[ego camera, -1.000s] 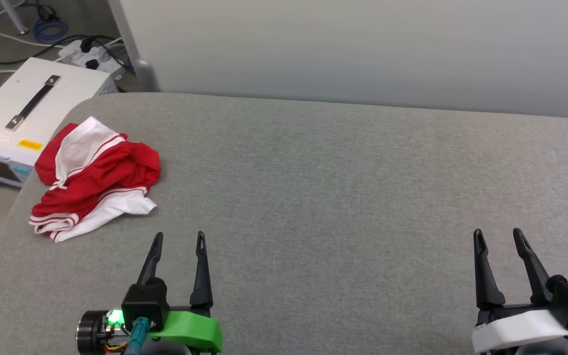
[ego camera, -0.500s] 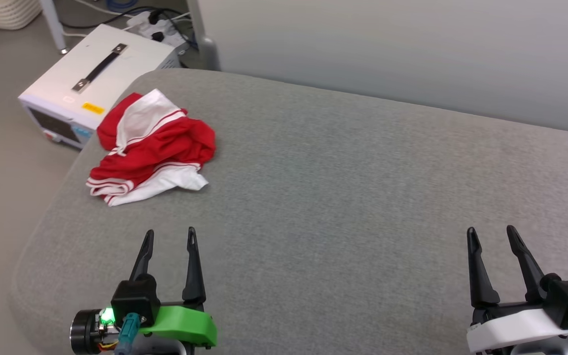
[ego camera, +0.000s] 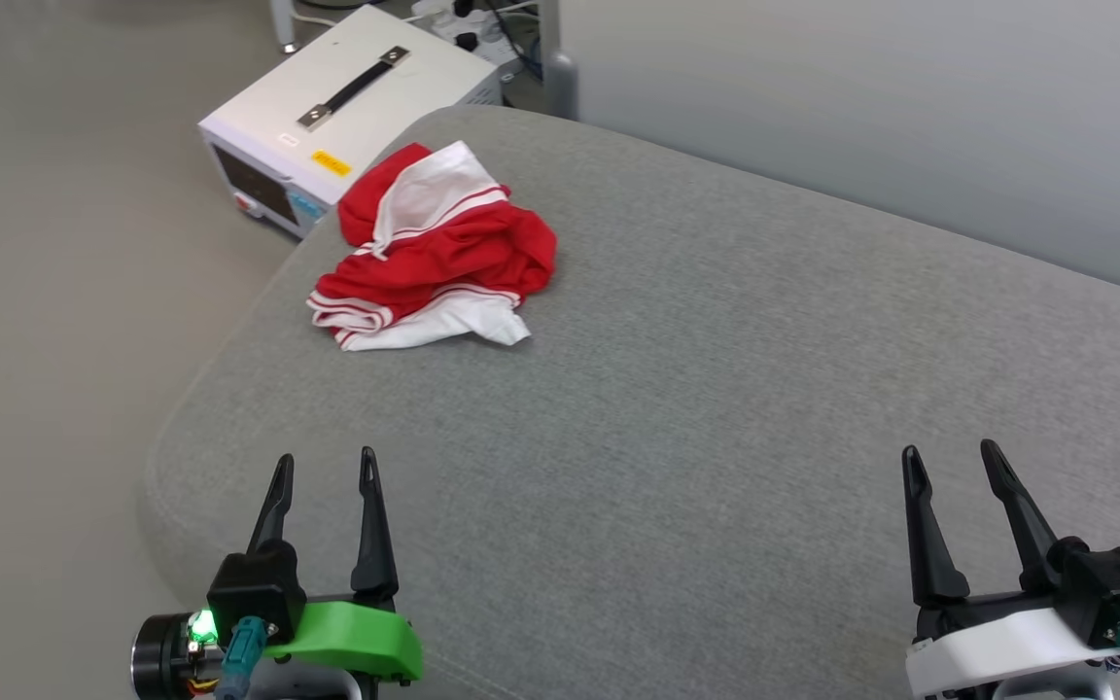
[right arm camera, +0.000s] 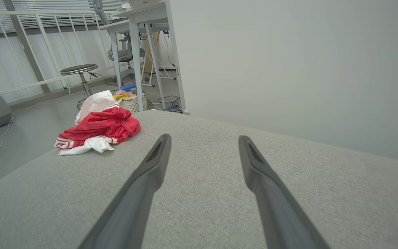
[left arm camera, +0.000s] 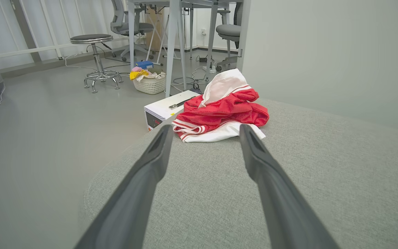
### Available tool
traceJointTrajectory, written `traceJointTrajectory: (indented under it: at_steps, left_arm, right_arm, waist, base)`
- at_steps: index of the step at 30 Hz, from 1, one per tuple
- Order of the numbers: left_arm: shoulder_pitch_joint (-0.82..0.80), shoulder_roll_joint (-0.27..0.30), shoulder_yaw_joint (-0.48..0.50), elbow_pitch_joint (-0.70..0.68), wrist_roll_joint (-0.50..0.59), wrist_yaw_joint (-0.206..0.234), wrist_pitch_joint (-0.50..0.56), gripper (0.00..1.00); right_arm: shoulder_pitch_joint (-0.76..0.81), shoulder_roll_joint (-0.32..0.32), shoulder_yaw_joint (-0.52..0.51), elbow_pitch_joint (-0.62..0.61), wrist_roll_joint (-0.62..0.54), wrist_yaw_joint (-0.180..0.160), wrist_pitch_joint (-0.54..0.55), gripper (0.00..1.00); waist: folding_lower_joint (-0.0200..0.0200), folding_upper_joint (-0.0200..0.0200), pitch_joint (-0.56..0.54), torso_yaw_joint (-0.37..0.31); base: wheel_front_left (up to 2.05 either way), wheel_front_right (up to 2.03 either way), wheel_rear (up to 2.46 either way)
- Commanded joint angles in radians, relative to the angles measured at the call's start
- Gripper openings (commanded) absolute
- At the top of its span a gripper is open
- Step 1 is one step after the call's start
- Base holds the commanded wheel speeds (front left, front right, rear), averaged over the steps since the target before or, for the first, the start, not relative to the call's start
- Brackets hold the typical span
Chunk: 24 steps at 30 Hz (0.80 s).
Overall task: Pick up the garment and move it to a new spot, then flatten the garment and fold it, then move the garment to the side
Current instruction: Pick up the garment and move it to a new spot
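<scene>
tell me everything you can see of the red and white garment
The garment is red, of soft-looking cloth, with white parts and red-white striped trim. It lies crumpled in a loose heap, one white part peaking on top, near the far left corner of the grey padded surface, which alone touches it.

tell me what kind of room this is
Likely a lab or office workroom: a round stool and office chair by desks, a white instrument box on the floor beside the grey padded surface.
</scene>
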Motion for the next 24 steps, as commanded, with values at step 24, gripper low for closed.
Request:
traceJointTrajectory:
  at_steps: [24]
  left_arm:
    - [-0.102, -0.002, 0.057, 0.005, -0.044, -0.053, -0.006, 1.0]
  right_arm:
    - [-0.03, -0.002, 0.035, -0.013, -0.049, -0.001, -0.005, 1.0]
  waist:
    - [0.0, 0.0, 0.055, 0.062]
  base:
    - [0.0, 0.0, 0.0]
